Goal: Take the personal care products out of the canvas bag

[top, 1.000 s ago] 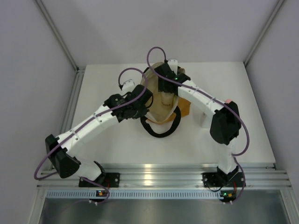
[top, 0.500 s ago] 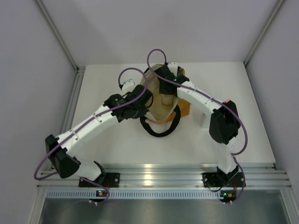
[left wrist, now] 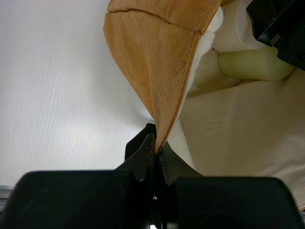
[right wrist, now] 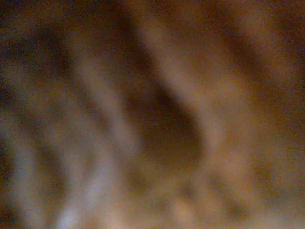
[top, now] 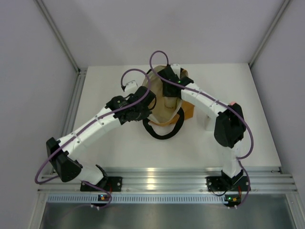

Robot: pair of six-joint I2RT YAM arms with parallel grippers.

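My left tool (left wrist: pixel 155 148) is clamped on the left rim of the bag (left wrist: pixel 152 52). Inside, the yellow-green bottle (left wrist: pixel 252 64) lies on its side, long axis about near to far. Its far end is at my right tool (left wrist: pixel 281 28), the farther one; if that tool grips it, I cannot tell.

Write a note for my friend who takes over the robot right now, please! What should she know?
Left gripper: shut on the rim of the canvas bag, pinching it up.
Right gripper: down inside the bag, right by the pale yellow-green bottle. Open or shut cannot be told, because its own camera is blurred.
Products: that bottle lies on the bag's cream lining. A white container shows beside it. Any others are hidden.
Done: nothing is visibly out of the bag yet.
Left to do: grip the bottle, lift it onto the table, then fetch the rest.
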